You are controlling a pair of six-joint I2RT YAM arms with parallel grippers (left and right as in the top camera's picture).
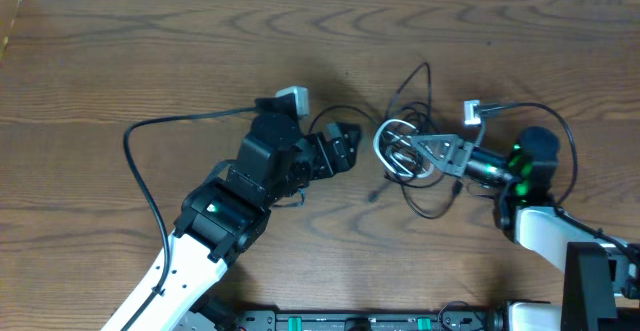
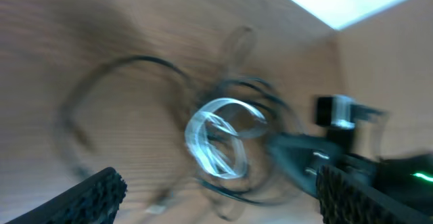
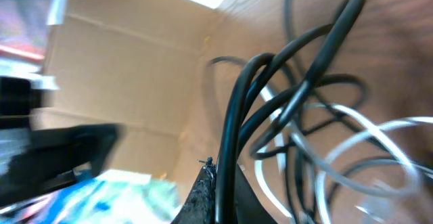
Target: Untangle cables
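Cables (image 1: 400, 156) sit mid-bench (image 1: 150, 51), right of centre, in one knot between the two arms.

The right end effector (image 1: 408, 154) is in the knot. In its wrist view we see the fingers drawn together into one wedge with the black cable (image 3: 233, 116) running into it, so we read it as clamped on that cord. The left end effector (image 1: 341, 149) is just left of the knot, not touching it. Its fingers are wide apart and hold nothing.

Risks, as we judge them:
- The white cable (image 2: 195, 139) is coiled through the black loops. If the right arm lifts or pulls alone, the whole bundle likely drags along and cinches tighter.
- The cord is far thinner than the fingers, so it could slip out under a sideways tug.
- Both wrist views are blurred. If the left arm closes blind, it may catch two strands at once, or miss.
- The two end effectors are close together, so reaching for the same loop risks a finger clash.
- The left arm's own lead (image 1: 135, 161) loops over the bench, and we must not count it as a task cord.

Counts:
- Arms: 2.
- End effectors: 2.
- White cables: 1, in a coil.
- Black cables: at least 1. The loops overlap too much for us to say whether there are more.
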